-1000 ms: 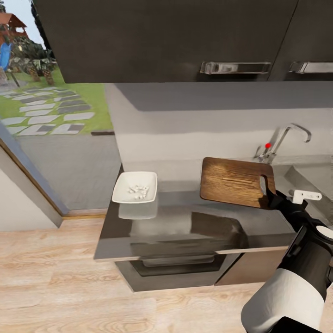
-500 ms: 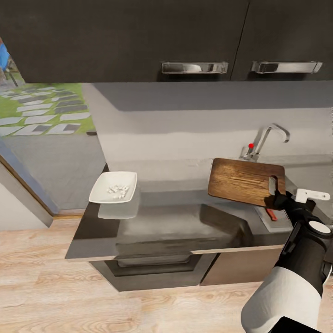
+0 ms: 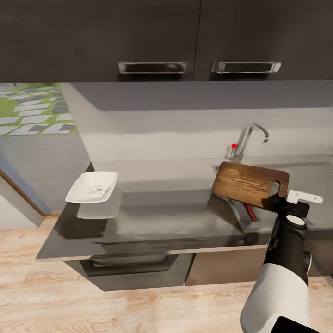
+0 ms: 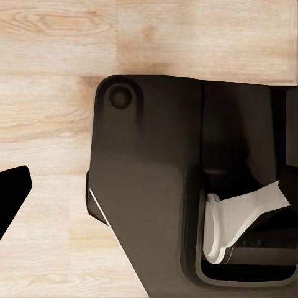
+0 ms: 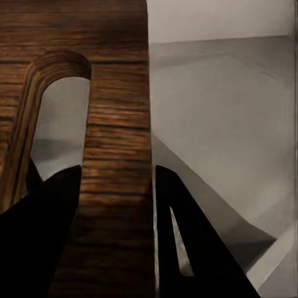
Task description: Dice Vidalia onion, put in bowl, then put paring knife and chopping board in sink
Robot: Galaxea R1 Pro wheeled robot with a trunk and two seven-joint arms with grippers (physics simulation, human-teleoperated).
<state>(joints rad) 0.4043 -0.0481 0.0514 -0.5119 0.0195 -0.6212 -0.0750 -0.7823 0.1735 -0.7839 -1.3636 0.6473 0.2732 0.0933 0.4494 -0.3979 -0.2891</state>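
My right gripper (image 3: 276, 198) is shut on the chopping board (image 3: 249, 184) at its slot-handle end and holds it tilted above the sink (image 3: 235, 209). In the right wrist view the black fingers (image 5: 43, 230) clamp the strip of chopping board (image 5: 118, 93) between slot and edge, with the grey sink (image 5: 223, 155) behind. The paring knife (image 3: 251, 212) lies in the basin under the board, only its red handle showing. The white bowl (image 3: 91, 187) on the countertop (image 3: 162, 217) holds diced onion (image 3: 97, 188). One left fingertip (image 4: 13, 192) shows far out to the side, over the floor.
The chrome tap (image 3: 249, 138) with its red knob stands just behind the board. Dark wall cabinets (image 3: 185, 37) hang above the counter. A glass door opening lies at the far left. My own dark base (image 4: 161, 186) and the wood floor (image 4: 56, 93) are below the left gripper.
The whole view has swung, so the counter sits further left in the picture. Relative to the tap, the board has moved right and lower over the sink, and the knife's handle has come into sight.
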